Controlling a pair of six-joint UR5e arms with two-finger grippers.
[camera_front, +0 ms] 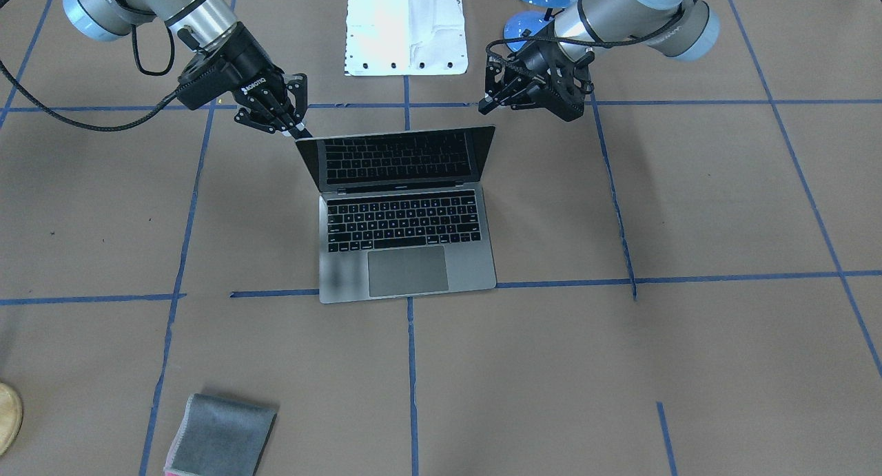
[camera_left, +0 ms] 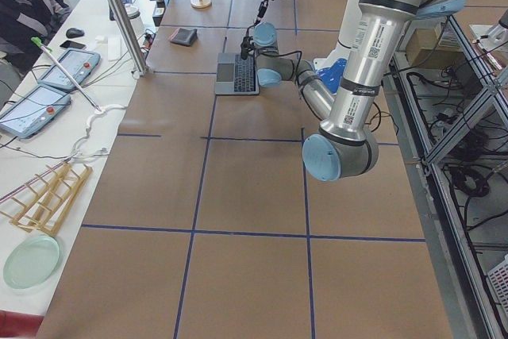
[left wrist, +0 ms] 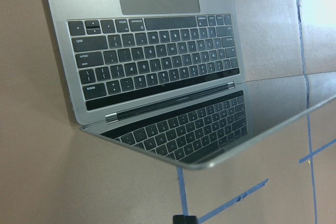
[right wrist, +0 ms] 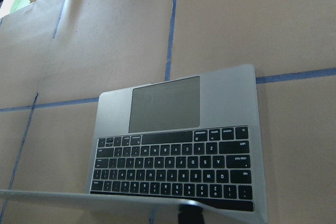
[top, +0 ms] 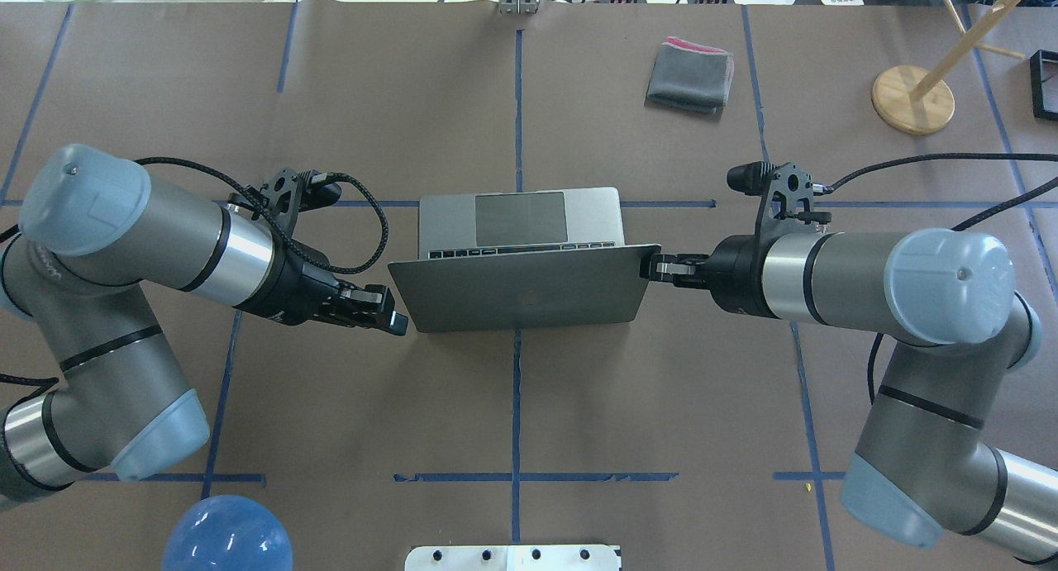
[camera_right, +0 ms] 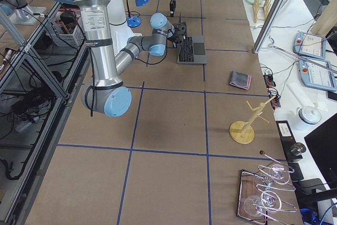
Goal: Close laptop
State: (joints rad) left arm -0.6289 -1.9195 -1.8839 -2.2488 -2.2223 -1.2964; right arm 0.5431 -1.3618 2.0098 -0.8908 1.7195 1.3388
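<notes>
Laptop [top: 521,283] is set at the centre of the table [top: 661,406], trackpad side far from the robot. Lid is part-lowered and standing about upright. Right gripper [top: 659,267] is seen with fingers pressed together, tips placed against the lid's upper right corner. Left gripper [top: 395,316] is likewise pressed together, nothing held, positioned just beside the lid's left edge; contact can't be told. Folded grey cloth [top: 690,75] is seen far right, well apart from the laptop.
</notes>
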